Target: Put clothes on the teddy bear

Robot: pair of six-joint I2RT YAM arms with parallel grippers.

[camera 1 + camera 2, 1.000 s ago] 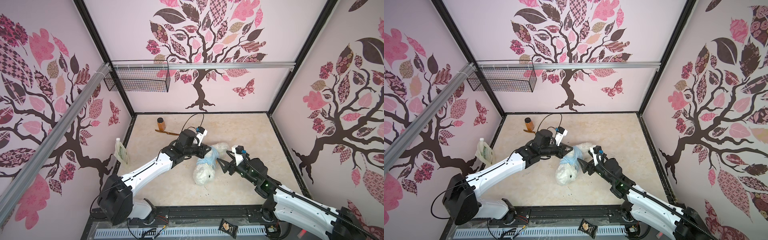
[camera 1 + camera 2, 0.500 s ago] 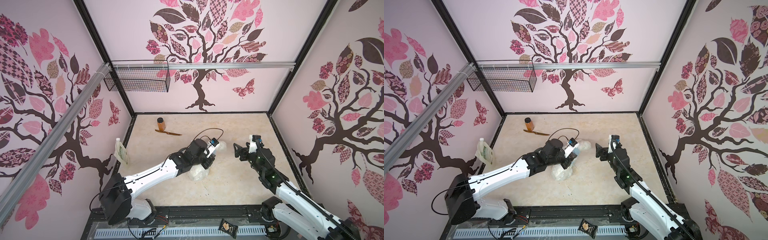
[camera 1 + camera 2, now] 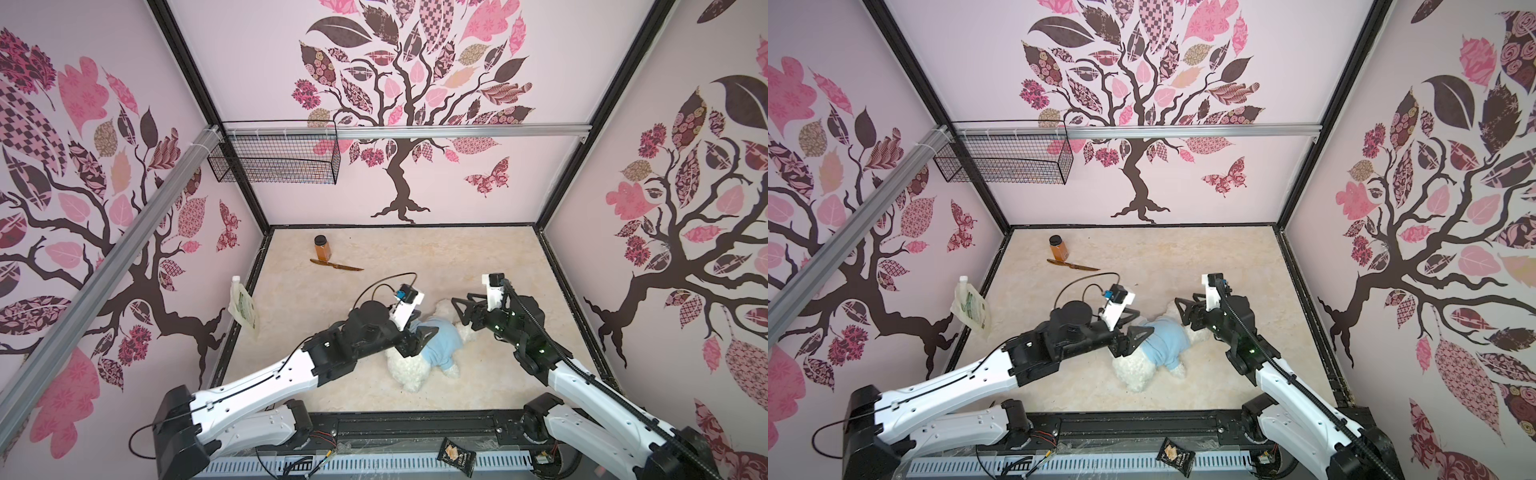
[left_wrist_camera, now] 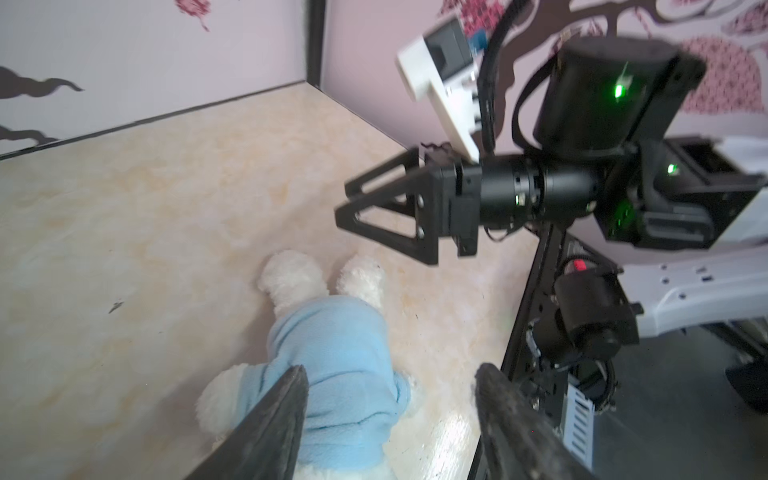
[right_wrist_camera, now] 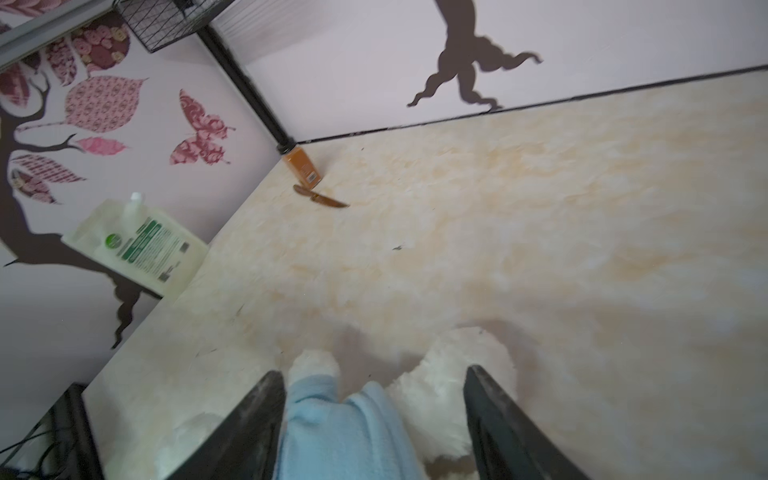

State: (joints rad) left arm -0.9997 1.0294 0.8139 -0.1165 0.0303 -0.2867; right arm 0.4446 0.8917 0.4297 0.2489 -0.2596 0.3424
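Teddy bear (image 3: pixel 404 371) lies front-centre on table (image 3: pixel 478 257), light blue shirt (image 3: pixel 441 348) round its torso, legs toward back wall. Change vs. 1 sec ago: left gripper (image 3: pixel 419 343), then shut at shirt, now spread just above it; right gripper (image 3: pixel 460 313) spread over legs, pinching nothing. Judgement: garment released, dressing approx. complete.
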